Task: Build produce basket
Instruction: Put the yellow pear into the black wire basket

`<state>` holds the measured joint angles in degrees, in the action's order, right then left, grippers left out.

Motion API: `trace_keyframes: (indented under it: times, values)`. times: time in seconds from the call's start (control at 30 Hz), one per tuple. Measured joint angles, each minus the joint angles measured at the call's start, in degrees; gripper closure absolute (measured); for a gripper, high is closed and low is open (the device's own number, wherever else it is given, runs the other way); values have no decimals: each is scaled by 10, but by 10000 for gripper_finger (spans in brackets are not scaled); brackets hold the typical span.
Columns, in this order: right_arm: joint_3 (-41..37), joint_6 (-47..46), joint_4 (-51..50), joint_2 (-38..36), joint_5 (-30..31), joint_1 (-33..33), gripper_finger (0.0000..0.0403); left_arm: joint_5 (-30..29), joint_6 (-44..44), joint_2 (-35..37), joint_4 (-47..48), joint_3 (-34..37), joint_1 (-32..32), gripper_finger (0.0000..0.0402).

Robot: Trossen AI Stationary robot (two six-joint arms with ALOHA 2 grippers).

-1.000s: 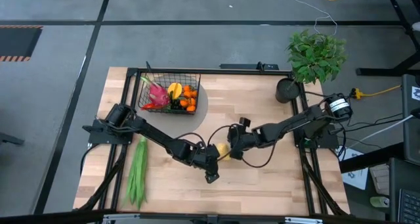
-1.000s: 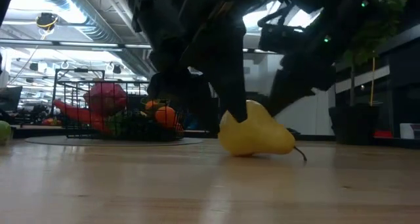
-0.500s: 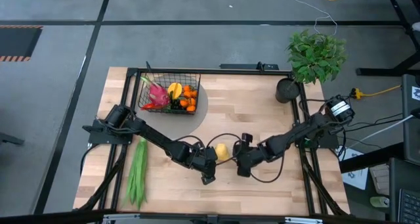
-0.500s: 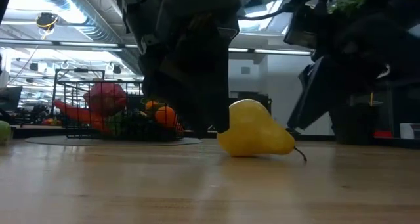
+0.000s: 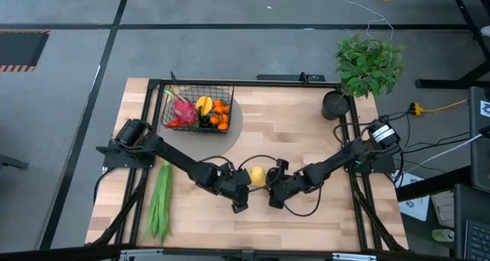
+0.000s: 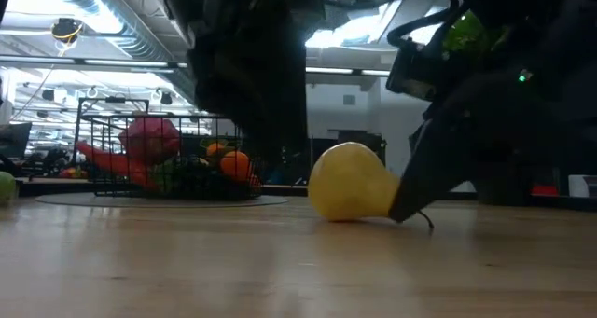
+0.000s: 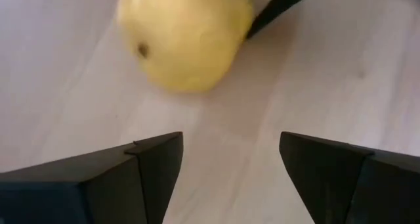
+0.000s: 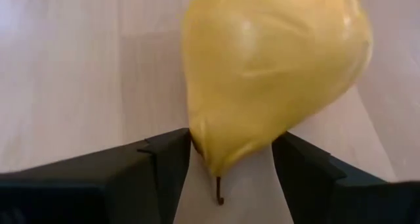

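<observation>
Both pincers meet at the yellow pear, which lies on the worktop just below the centre of the high view. Your right pincer stands around the pear's narrow stem end, fingers on both sides, not yet pressed together. Your left pincer is wide and empty, just beside the pear's round end. You see the basket with produce at the upper left, and the green beans at the lower left.
</observation>
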<state>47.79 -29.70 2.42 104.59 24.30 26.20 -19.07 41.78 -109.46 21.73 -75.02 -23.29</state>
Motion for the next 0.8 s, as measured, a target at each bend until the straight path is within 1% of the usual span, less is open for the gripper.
trace_keyframes:
  times: [0.07, 0.13, 0.23, 0.33, 0.47, 0.5, 0.6, 0.7, 0.8]
  values:
    - [0, 0, -3, 2, 11, -1, 201, -1, 0, 2, -10, -2, -1, 159]
    - [0, 0, 1, 1, 21, -2, 204, -4, 0, 9, 19, -1, -7, 159]
    - [1, 3, 0, -2, 31, -2, 230, -11, 0, 11, 30, -1, -9, 159]
    - [2, 5, -1, -2, 31, -2, 284, -19, 1, 16, 38, -1, -13, 159]
    - [2, 30, -5, -2, 31, -2, 375, -25, 1, 16, 46, -1, -13, 159]
    - [2, 39, -5, -2, 31, -2, 385, -25, 1, 16, 46, -1, -13, 159]
    - [2, 46, -5, -2, 31, -2, 393, -32, 1, 16, 59, -1, -13, 159]
    - [2, 62, -8, -7, 31, -3, 398, -59, 2, 16, 79, -1, -16, 159]
    - [14, 78, -28, -22, 31, -6, 401, -91, 12, 24, 119, 0, -21, 159]
